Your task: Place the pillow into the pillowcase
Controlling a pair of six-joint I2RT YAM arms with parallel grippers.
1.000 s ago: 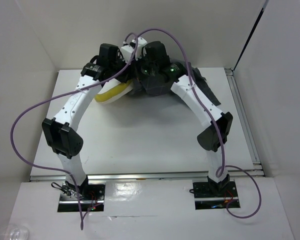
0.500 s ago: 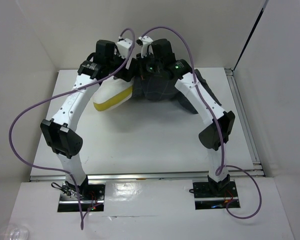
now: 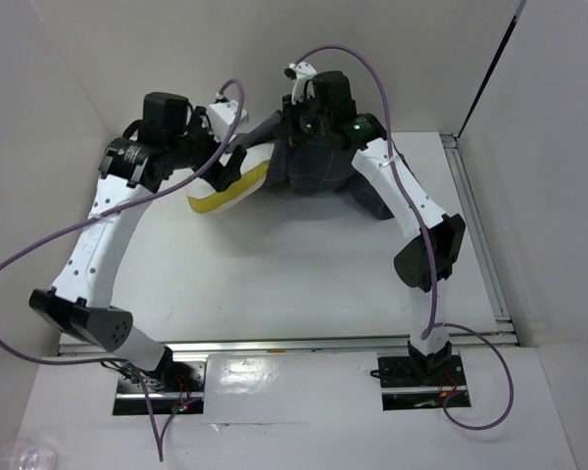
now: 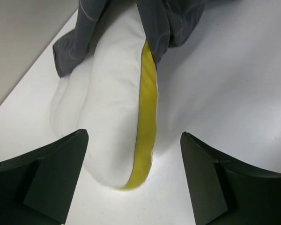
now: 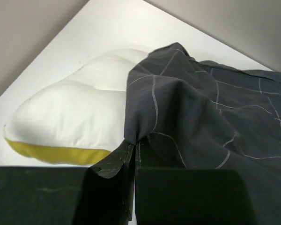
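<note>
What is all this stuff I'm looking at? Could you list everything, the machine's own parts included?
soft white padded pillow with a yellow edge band: one, white and yellow, far side of the table, far end covered by the case, near end sticking out.
floppy charcoal-grey checked fabric pillowcase: one, dark grey with thin pale lines, far centre, draped over the pillow's end.
flat white table: one, white, under everything.
purple cables: two, purple, one looping along each arm.
robot arms: two, white with black joints, bolted at the near edge.
left hand: one, black, open, fingers either side of the pillow's free end.
right hand: one, black, shut on the pillowcase's edge.
</note>
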